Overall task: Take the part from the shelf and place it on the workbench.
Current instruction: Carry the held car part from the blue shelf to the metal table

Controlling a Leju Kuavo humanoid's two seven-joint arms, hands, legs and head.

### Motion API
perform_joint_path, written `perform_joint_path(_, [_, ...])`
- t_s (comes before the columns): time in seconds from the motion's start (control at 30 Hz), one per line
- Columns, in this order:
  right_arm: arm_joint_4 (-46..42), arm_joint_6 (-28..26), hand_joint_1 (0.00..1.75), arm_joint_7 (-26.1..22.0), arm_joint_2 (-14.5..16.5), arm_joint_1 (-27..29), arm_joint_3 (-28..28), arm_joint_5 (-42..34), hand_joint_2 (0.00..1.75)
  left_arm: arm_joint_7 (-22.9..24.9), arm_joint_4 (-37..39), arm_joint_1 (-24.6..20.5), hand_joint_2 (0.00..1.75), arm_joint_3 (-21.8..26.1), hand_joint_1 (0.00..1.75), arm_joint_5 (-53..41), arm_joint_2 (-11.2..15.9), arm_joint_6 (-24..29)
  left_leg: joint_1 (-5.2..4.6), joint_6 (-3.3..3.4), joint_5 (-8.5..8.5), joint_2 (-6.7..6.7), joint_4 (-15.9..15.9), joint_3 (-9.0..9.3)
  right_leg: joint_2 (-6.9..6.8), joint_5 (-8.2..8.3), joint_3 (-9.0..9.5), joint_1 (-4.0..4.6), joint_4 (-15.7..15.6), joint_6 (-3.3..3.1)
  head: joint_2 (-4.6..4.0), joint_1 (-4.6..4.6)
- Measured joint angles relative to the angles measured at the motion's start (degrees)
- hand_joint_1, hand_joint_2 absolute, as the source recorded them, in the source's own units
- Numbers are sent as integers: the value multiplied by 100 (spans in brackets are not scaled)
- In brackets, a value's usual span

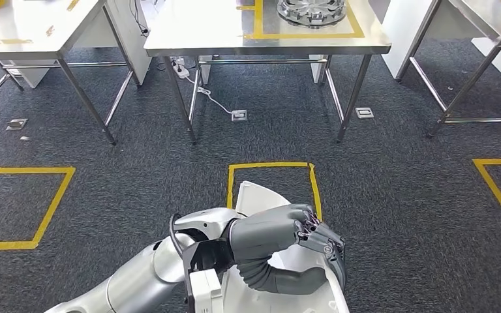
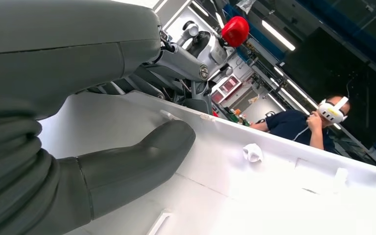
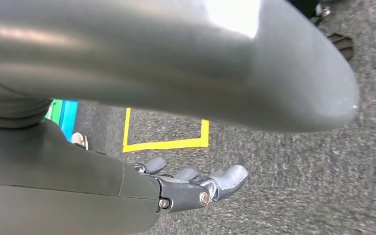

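Held against the body, low in the head view: a flat white moulded plastic panel (image 1: 261, 195), the part itself, well short of the steel-topped workbench (image 1: 189, 32) ahead across the dark carpet (image 1: 398, 182). Gripped by the left hand (image 1: 300, 235), dark fingers (image 1: 323, 241) curled over the panel's edge and thick grey thumb (image 2: 142, 152) pressed flat on its face. Right hand (image 3: 196, 188) hanging over the floor, fingers loosely apart, empty.

Likely risks: a one-handed hold on a broad panel, so slipping or swinging during the walk; clipping the bench edge or a leg on approach. Also a person in a white headset (image 2: 333, 110) standing near.

On the bench, inside a yellow tape outline (image 1: 313, 34), a grey round metal fixture (image 1: 310, 10); contents impossible to tell.
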Motion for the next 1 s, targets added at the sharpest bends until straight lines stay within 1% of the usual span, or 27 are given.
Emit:
perform_joint_path(0.03, [0,5,0,-1,5,-5,0,0,0,0,-1,-2,175,-1,175,-2,3,0,-13,36,167,-45,-354,104,28,-36,36,1,-2,18,0,1])
perform_joint_path(0.07, [0,10,0,1,9,-10,0,1,0,2,-2,-3,175,-3,175,-5,7,1,-29,66,247,-88,-590,182,49,-67,50,-4,-10,46,0,-1])
perform_joint_path(0.1, [0,12,0,1,13,-13,0,1,0,3,-5,-3,175,-4,175,-8,10,1,-41,96,262,-120,-718,217,65,-75,59,-8,-2,85,0,-3])
perform_joint_path(0.13, [0,14,0,2,15,-13,0,2,0,4,-8,-3,175,-5,175,-10,11,1,-48,120,217,-125,-747,239,76,-69,76,-8,4,127,1,-4])
perform_joint_path(0.17, [0,15,0,3,14,-11,0,4,0,6,-14,-3,175,-5,175,-10,9,1,-39,145,249,-117,-782,296,75,-69,94,-10,17,162,1,-10])
perform_joint_path(0.2, [0,18,0,4,17,-8,0,9,0,5,-18,-5,175,-5,175,-11,5,1,-26,176,275,-100,-825,362,55,-77,114,-6,71,186,1,-7])
perform_joint_path(0.23, [0,20,0,9,20,-12,0,18,0,5,-20,-13,175,-5,175,-11,-1,1,-12,202,272,-83,-851,435,20,-121,78,-4,184,200,1,3])
perform_joint_path(0.27, [0,21,0,17,21,-24,0,34,0,4,-22,-19,175,-5,175,-11,-8,1,2,222,260,-67,-874,501,-17,-212,-43,-6,412,218,1,15])
perform_joint_path(0.3, [0,19,0,24,21,-35,0,51,0,6,-21,-23,175,-7,175,-12,-13,1,4,240,236,-52,-883,533,-54,-341,-235,-8,730,242,1,30])
perform_joint_path(0.37, [0,15,0,33,16,-40,0,77,0,9,-19,-16,175,-10,175,-14,-19,1,5,250,177,-40,-878,562,-80,-587,-718,-18,1375,293,1,47])
perform_joint_path(0.4, [0,16,0,34,14,-33,0,82,0,12,-18,-11,175,-11,175,-18,-19,1,6,246,143,-39,-872,585,-87,-589,-871,-24,1498,315,1,51])
perform_joint_path(0.43, [0,18,0,34,14,-25,0,84,0,13,-17,-8,175,-12,175,-22,-19,1,9,238,105,-39,-865,620,-97,-464,-921,-31,1424,328,1,55])
perform_joint_path(0.47, [0,21,0,33,14,-21,0,85,0,13,-18,-8,175,-12,175,-26,-19,1,13,223,60,-38,-857,671,-109,-213,-853,-41,1133,338,1,58])
perform_joint_path(0.5, [0,24,0,33,14,-19,0,85,0,14,-18,-9,175,-12,175,-29,-18,1,15,200,8,-34,-848,716,-127,80,-724,-52,719,340,0,61])
perform_joint_path(0.53, [0,25,0,32,16,-21,0,85,0,15,-17,-10,175,-13,175,-31,-16,1,11,173,-40,-29,-833,758,-144,252,-612,-51,361,328,0,66])
perform_joint_path(0.57, [0,27,0,32,17,-26,0,85,0,16,-18,-11,175,-13,175,-35,-14,1,3,140,-80,-25,-828,782,-161,341,-532,-43,110,297,0,70])
perform_joint_path(0.6, [0,28,0,33,19,-26,0,86,0,17,-18,-11,175,-14,175,-39,-11,1,-7,104,-108,-21,-826,794,-171,361,-501,-30,-2,255,0,72])
perform_joint_path(0.63, [0,31,0,33,21,-24,0,86,0,18,-18,-10,175,-14,175,-42,-8,1,-15,66,-115,-20,-811,814,-172,322,-498,-19,-4,201,1,72])
perform_joint_path(0.67, [0,35,0,33,22,-21,0,87,0,18,-20,-11,175,-14,175,-44,-6,1,-18,27,-123,-20,-800,832,-165,345,-461,-20,-5,147,1,67])
perform_joint_path(0.73, [0,44,0,32,28,-15,0,87,0,17,-21,-20,175,-15,175,-46,-2,1,-13,-35,-158,-15,-608,808,-146,352,-359,-41,-25,63,0,52])
perform_joint_path(0.77, [0,49,0,32,31,-18,0,87,0,17,-21,-28,175,-16,175,-46,2,1,-6,-59,-231,-12,-384,700,-139,331,-309,-47,-31,30,0,40])
perform_joint_path(0.8, [0,51,0,32,33,-20,0,87,0,17,-20,-32,175,-16,175,-47,7,1,2,-81,-352,-9,-52,510,-138,302,-275,-48,-37,8,0,28])
perform_joint_path(0.87, [0,52,0,32,33,-16,0,88,0,16,-17,-25,175,-16,175,-47,24,1,14,-116,-651,-8,654,38,-134,237,-222,-44,-37,-10,1,9])
perform_joint_path(0.9, [0,52,0,33,34,-11,0,89,0,16,-16,-17,175,-17,175,-47,33,1,16,-120,-702,-8,836,-128,-132,202,-188,-41,-36,-8,0,6])
perform_joint_path(0.93, [0,54,0,33,34,-8,0,91,0,16,-15,-12,175,-17,175,-47,39,1,15,-113,-625,-8,817,-193,-128,167,-146,-38,-36,-5,0,3])
perform_joint_path(0.97, [0,55,0,33,34,-8,0,95,0,16,-16,-11,175,-18,175,-47,43,1,13,-92,-421,-8,587,-151,-122,131,-95,-33,-36,1,-1,-1])
perform_joint_path(1.0, [0,56,0,33,35,-9,0,98,0,16,-17,-12,175,-19,175,-47,45,1,7,-55,-136,-8,195,-23,-117,93,-38,-28,-37,10,-2,-4])
